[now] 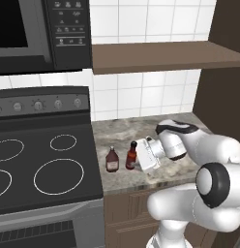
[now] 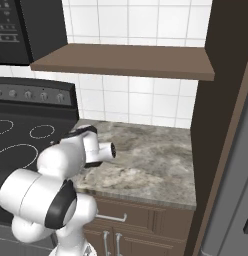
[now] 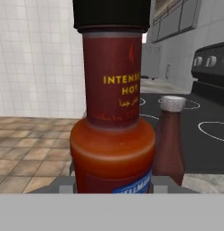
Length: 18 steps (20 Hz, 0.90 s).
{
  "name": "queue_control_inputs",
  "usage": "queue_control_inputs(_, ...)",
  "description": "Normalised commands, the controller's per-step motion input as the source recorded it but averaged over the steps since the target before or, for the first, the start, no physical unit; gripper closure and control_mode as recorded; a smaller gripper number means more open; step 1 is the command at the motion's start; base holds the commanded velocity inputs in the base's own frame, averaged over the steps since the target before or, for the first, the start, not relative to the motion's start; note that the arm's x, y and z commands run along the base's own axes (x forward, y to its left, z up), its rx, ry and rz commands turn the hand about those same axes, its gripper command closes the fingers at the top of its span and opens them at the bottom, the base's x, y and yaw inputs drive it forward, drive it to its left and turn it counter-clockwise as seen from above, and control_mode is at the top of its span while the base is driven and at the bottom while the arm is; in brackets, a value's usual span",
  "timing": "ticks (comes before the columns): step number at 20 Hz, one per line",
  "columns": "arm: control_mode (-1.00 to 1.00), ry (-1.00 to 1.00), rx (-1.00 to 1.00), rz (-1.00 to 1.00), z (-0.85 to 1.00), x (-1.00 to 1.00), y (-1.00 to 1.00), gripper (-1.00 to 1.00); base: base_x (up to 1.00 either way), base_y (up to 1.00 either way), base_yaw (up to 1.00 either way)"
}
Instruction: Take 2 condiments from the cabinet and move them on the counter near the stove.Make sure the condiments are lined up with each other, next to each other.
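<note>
Two condiments stand side by side on the grey-beige counter (image 1: 141, 128), just right of the stove (image 1: 44, 164). The squat maroon bottle (image 1: 112, 160) is nearer the stove. A short gap to its right is the slimmer red-orange bottle (image 1: 131, 156) with a black cap. My gripper (image 1: 136, 162) reaches in from the right and is shut on the red-orange bottle, whose base looks to be on the stone. In the hand view the red-orange bottle (image 3: 112, 113) is very close, with the maroon bottle (image 3: 170, 135) behind it. The brown cabinet shelf (image 1: 165, 55) above holds nothing I can see.
A black microwave (image 1: 39, 34) hangs over the stove. The tall dark side panel (image 2: 221, 100) bounds the counter (image 2: 146, 160) on the right. Wooden drawer fronts (image 2: 131, 220) sit below the rounded front edge. My own arm (image 2: 71, 155) hides the bottles in the right base view.
</note>
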Motion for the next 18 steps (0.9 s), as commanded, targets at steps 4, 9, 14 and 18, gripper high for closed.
queue_control_inputs(4,-1.0,0.0,0.0,-0.01,-0.13,0.15,0.06,1.0,0.0,0.0,0.0)
queue_control_inputs(9,-1.0,0.0,0.0,-0.01,-0.1,0.16,0.06,1.0,0.0,0.0,0.0)
queue_control_inputs(14,-1.0,0.0,0.0,-0.01,-0.04,0.1,0.05,1.0,0.0,0.0,0.0)
queue_control_inputs(18,-1.0,0.0,0.0,0.0,-0.06,0.07,0.06,1.0,0.0,0.0,0.0)
